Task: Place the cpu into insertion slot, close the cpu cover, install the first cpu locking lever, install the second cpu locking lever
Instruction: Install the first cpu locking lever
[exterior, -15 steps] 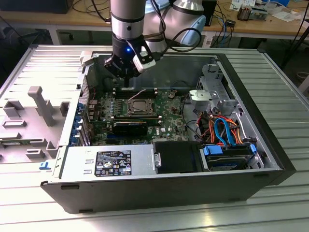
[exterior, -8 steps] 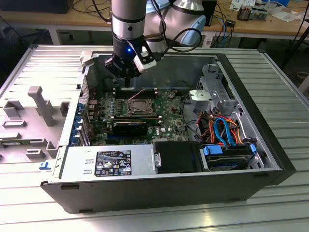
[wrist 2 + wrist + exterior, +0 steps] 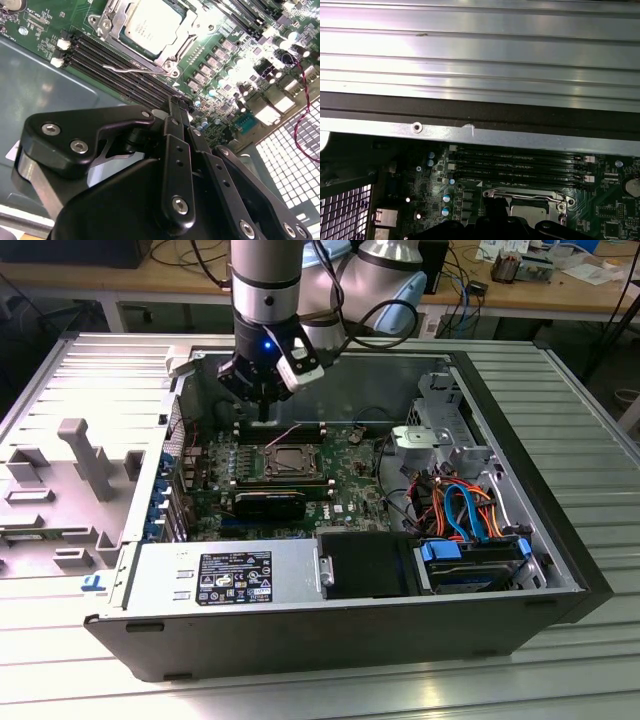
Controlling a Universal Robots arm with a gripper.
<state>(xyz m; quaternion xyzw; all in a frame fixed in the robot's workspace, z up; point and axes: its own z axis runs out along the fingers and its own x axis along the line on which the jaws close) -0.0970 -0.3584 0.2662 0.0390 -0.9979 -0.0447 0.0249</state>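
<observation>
The cpu (image 3: 150, 25) lies silvery-grey in the insertion slot (image 3: 268, 468) on the green motherboard (image 3: 350, 480). The cpu cover (image 3: 113, 24) lies flat around the chip as a silver frame. A thin wire locking lever (image 3: 132, 70) runs along the socket's edge on the side towards the memory slots, and shows in the first wrist view too (image 3: 520, 196). I cannot tell whether it is latched. My gripper (image 3: 262, 415) hangs above the board just behind the socket, its black fingers (image 3: 172, 120) pressed together with nothing between them.
The open case holds a power supply (image 3: 225, 575) at the front, a drive with blue and orange cables (image 3: 470, 565) at the exterior view's right, and a black ribbed block (image 3: 270, 503) in front of the socket. Memory slots (image 3: 115, 65) lie beside the socket. The case wall (image 3: 470, 132) stands close behind.
</observation>
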